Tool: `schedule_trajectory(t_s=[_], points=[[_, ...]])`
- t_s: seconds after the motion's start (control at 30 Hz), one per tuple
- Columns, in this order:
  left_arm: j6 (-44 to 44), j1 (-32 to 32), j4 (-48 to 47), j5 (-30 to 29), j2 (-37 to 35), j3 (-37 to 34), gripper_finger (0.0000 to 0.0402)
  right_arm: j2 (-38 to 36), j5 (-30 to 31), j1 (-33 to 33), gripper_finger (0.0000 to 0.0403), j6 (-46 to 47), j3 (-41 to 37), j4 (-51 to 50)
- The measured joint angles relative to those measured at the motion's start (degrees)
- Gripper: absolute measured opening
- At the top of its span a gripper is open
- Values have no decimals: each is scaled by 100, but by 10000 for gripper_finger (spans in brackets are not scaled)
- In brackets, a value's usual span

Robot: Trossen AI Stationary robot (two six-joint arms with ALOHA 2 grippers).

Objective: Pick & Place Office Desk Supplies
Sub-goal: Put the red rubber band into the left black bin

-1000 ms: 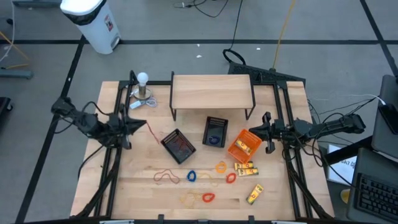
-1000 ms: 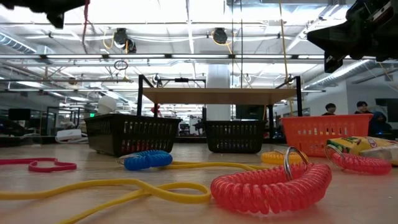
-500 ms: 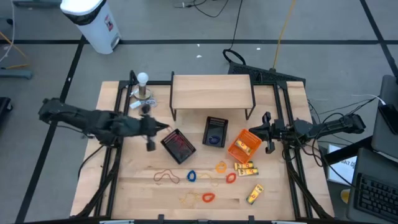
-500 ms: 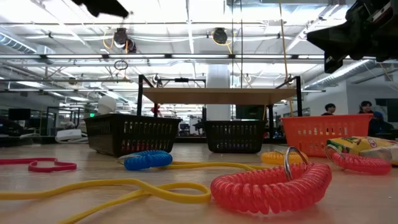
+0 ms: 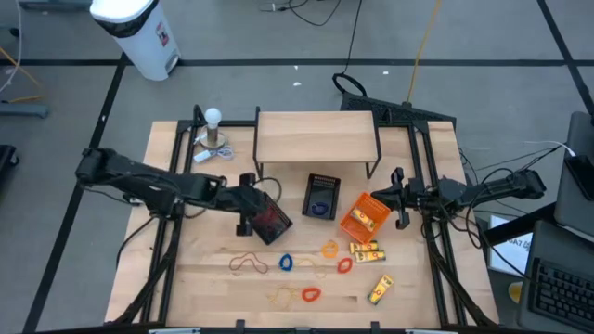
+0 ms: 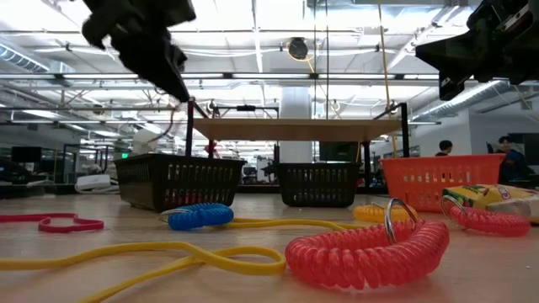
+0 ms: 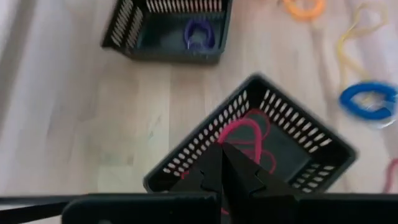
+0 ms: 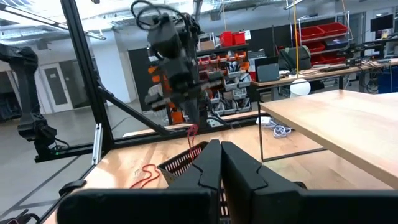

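Above a pale wooden counter [image 5: 213, 269], the left gripper [image 5: 247, 203] hangs over the near-left black mesh tray [image 5: 270, 219], jaws pressed together with a thin red rubber-band loop [image 6: 175, 115] dangling from their tip. More red loops [image 7: 247, 142] lie inside that tray. A second black mesh tray [image 5: 321, 196], at about two o'clock from the first, holds a purple loop [image 7: 198, 33]. The right gripper [image 5: 399, 198] waits at three o'clock beside the orange plastic tray [image 5: 363, 217], jaws shut on nothing.

Toward six o'clock, loose supplies dot the counter: a tan loop [image 5: 246, 263], a blue coiled loop [image 5: 285, 263], an orange loop [image 5: 329, 249], red coiled loops [image 5: 311, 295] and three small yellow packets [image 5: 368, 250], two just beside the orange tray, the other [image 5: 380, 289] nearer the counter's front edge.
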Motion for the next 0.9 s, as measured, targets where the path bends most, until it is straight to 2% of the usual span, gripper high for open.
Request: schedule_trajectory(t_s=[0.47, 0.9], points=[[261, 278, 48, 332, 1383, 0, 0, 0, 0, 0, 4, 0, 2, -2], [408, 412, 69, 312, 1810, 0, 0, 7, 0, 0, 4, 0, 1, -25]])
